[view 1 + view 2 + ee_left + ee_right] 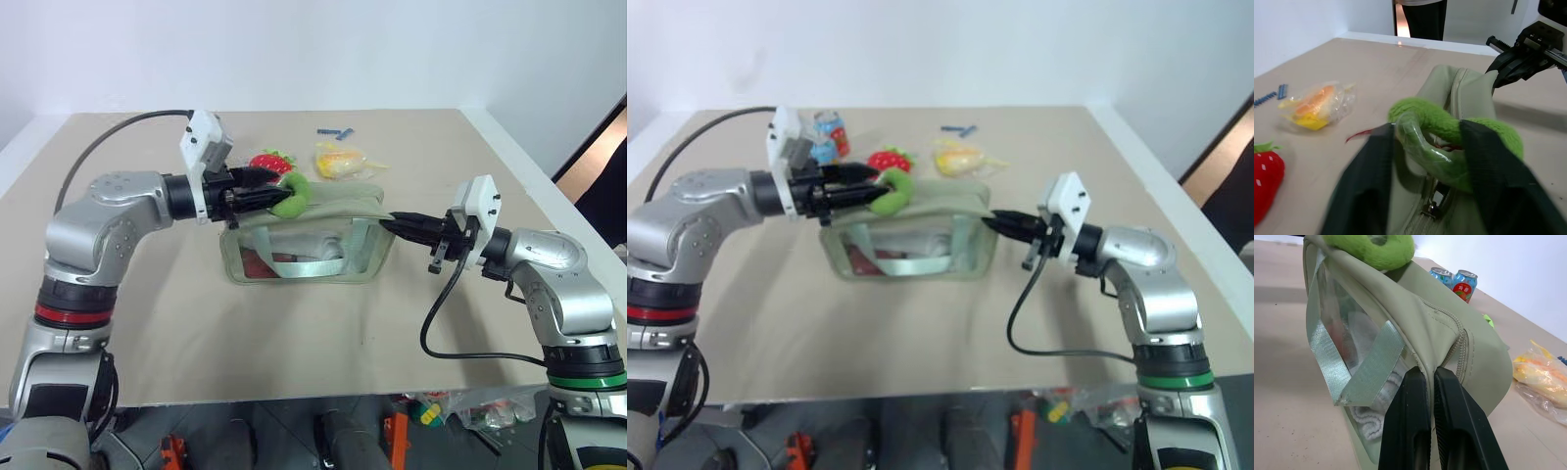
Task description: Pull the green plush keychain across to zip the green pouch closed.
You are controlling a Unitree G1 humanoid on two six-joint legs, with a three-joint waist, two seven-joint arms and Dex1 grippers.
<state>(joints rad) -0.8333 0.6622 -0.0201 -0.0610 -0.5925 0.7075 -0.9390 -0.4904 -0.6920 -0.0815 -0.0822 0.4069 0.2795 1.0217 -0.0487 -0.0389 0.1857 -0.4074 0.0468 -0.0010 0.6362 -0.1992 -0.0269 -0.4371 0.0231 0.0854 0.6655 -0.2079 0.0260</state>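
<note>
The green pouch stands on the tan table with its clear window side facing me, a towel showing inside and a strap hanging across the front. The lime-green plush keychain sits at the pouch's top left corner, on the zipper pull. My left gripper points level at it. Its fingers are closed on the plush ring. My right gripper is shut on the pouch's right end, pinching the fabric by the zipper's end.
A red plush strawberry and a yellow packet lie just behind the pouch, with a small blue item farther back. Two drink cans stand at the back left. The table's right edge is near my right arm.
</note>
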